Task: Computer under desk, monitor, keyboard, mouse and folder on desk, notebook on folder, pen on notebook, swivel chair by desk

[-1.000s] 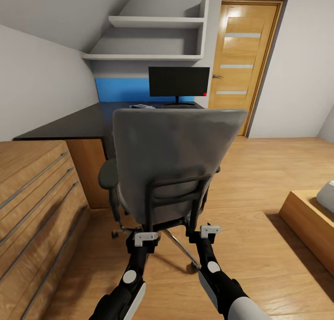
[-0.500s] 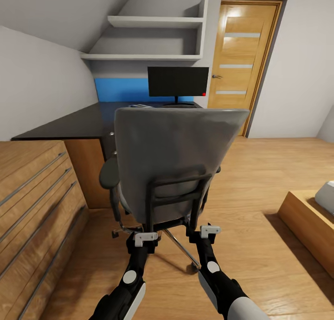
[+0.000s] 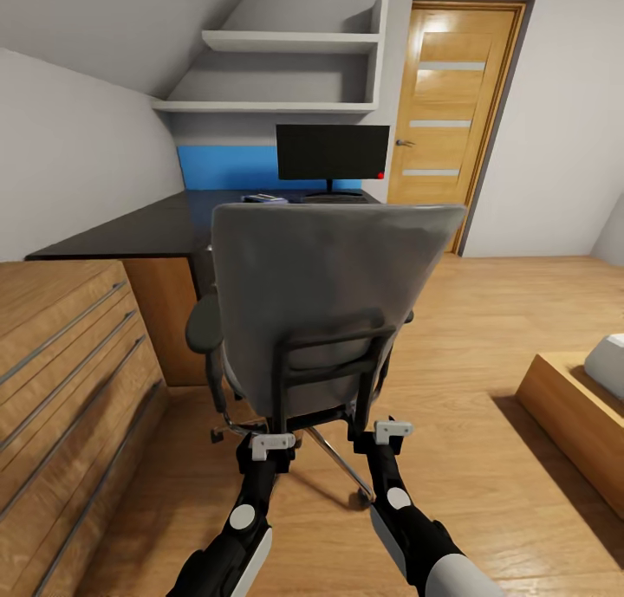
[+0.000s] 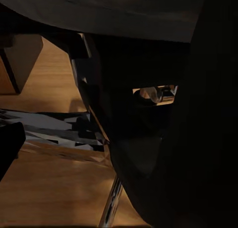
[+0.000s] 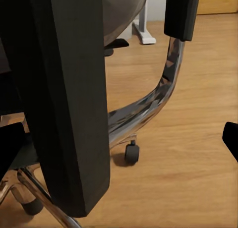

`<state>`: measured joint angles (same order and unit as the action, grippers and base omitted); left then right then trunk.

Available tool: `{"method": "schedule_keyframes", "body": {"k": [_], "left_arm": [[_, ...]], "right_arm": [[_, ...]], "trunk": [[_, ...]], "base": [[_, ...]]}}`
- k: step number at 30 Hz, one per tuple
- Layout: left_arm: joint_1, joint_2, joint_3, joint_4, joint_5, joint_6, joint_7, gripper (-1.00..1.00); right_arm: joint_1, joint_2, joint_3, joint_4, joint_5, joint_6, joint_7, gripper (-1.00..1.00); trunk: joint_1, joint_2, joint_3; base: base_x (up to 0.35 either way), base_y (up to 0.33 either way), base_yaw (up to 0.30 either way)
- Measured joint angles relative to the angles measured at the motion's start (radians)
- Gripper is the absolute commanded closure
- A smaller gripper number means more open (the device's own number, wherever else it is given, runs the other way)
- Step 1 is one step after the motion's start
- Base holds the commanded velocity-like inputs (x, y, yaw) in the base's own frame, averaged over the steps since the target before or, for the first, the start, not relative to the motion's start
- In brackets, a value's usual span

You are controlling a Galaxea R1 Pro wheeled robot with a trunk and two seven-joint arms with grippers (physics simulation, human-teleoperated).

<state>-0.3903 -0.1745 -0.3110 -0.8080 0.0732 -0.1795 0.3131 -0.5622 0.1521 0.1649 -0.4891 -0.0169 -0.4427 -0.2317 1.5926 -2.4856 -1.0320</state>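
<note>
The swivel chair (image 3: 321, 294) stands in the middle of the head view, its tall grey back toward me. Beyond it is the glossy black desk (image 3: 147, 224), with the monitor (image 3: 333, 151) upright at its far end. A small flat thing (image 3: 264, 198) lies left of the monitor's base, too small to identify. My left gripper (image 3: 273, 445) (image 4: 119, 148) and right gripper (image 3: 390, 431) (image 5: 119, 143) are at the bottom of the chair's black back frame (image 3: 334, 363). In the right wrist view the fingertips (image 5: 230, 139) stand wide apart, with the frame bar (image 5: 69, 99) between them. The seat is hidden by the backrest.
A light wooden chest of drawers (image 3: 61, 363) runs along the left, against the desk. A low wooden platform (image 3: 572, 415) with a pale object (image 3: 607, 363) sits at the right. A wooden door (image 3: 451, 103) and wall shelves (image 3: 286, 68) are behind. Open floor (image 3: 485, 320) lies to the chair's right.
The whole picture has shifted very slightly, so the camera moved a little. The chair and both grippers keep nearly the same place relative to each other.
</note>
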Motion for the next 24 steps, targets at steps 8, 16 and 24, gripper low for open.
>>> {"method": "schedule_keyframes", "body": {"k": [8,16,24], "left_arm": [[0.0,0.0,0.002,-0.001,-0.004,-0.002,0.004,-1.0],[-0.001,0.0,0.003,-0.006,-0.009,-0.003,0.006,-1.0],[0.0,0.0,-0.042,0.001,0.004,-0.002,0.001,-1.0]], "right_arm": [[0.0,0.007,0.001,0.0,0.0,0.0,-0.018,-1.0],[0.0,0.008,0.001,-0.001,0.004,0.0,-0.018,-1.0],[0.0,-0.018,0.002,0.001,-0.003,0.001,0.001,-1.0]], "trunk": [[0.0,0.0,0.0],[0.0,0.0,0.0],[0.0,0.0,0.0]], "base": [[-0.002,-0.062,0.0],[0.0,-0.27,0.0],[0.0,-0.197,0.0]]}}
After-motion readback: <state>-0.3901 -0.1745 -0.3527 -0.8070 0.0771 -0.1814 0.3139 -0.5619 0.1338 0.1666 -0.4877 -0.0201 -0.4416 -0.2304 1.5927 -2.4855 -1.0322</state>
